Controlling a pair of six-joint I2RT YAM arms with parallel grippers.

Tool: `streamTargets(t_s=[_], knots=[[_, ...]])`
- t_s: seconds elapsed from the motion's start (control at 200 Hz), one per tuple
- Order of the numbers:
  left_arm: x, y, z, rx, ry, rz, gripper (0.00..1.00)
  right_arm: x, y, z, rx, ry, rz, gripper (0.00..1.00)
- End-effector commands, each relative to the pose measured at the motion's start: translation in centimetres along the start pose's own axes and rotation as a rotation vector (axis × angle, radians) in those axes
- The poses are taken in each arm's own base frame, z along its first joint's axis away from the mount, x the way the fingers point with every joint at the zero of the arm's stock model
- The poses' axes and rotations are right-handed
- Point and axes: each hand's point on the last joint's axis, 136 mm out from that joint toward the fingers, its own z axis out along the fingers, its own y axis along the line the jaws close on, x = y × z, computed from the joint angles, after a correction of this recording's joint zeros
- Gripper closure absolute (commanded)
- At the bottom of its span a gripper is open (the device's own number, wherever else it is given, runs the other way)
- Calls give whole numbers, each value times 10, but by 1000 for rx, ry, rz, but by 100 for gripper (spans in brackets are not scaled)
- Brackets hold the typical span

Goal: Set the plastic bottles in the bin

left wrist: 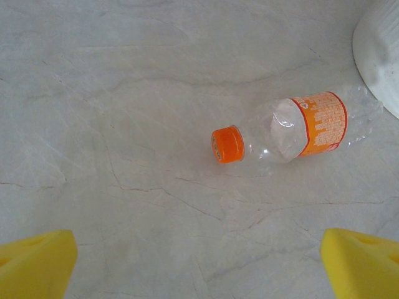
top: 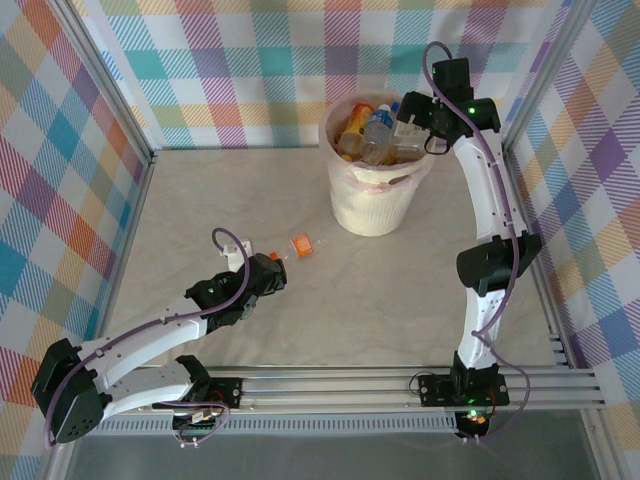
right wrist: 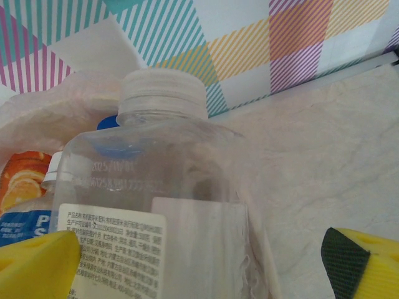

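Observation:
One clear plastic bottle (top: 293,246) with an orange label and orange cap (left wrist: 226,144) lies on its side on the table, cap toward my left gripper (top: 268,272). That gripper (left wrist: 199,268) is open just short of it, yellow fingertips (left wrist: 37,265) wide apart and nothing between them. The cream bin (top: 370,205) stands further back, with several bottles (top: 372,132) piled inside. My right gripper (top: 429,117) hovers over its rim. A clear bottle (right wrist: 163,180) with a white cap and white label stands between its open fingers (right wrist: 368,265), with a gap on the right side.
Checked fabric walls and a metal frame close in the table on three sides. The bin's white wall (left wrist: 381,53) shows just beyond the lying bottle. The pinkish liner (right wrist: 68,103) and other bottles (right wrist: 22,184) crowd the bin's left side.

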Motion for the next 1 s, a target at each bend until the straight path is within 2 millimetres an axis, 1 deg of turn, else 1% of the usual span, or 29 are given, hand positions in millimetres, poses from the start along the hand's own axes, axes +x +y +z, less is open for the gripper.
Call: streamTargets(t_s=[0.0,0.06,0.1,0.275,0.4,0.465,0.565,0.61,0.67,0.865,1.0], knots=[[-7,3,-1,-12,-17,-19,0,0,0,11,-31,11,49,0],[-7,4,-2,-14,-17,-18,0,2,1,14,-44,16,51,0],[-7,4,-2,-15,-19,-17,0,2,2,16,-54,18,48,2],[-8,6,-3,-17,-23,-20,0,0,8,15,-87,8,19,18],[-8,6,-4,-16,-23,-21,0,-5,10,9,-97,-8,0,21],[-9,5,-4,-15,-24,-23,0,-9,9,3,-95,-24,-16,23],[-9,5,-4,-14,-26,-24,0,-14,10,-5,-101,-42,-46,31],[-9,4,-3,-12,-26,-24,0,-15,11,-8,-108,-44,-58,36],[-9,3,-3,-10,-25,-24,0,-15,13,-11,-116,-44,-72,41],[-10,2,-3,-9,-23,-24,0,-15,13,-20,-92,-48,-145,42],[-11,2,-3,-7,-26,-24,0,-7,17,-24,-52,-41,-220,42]])
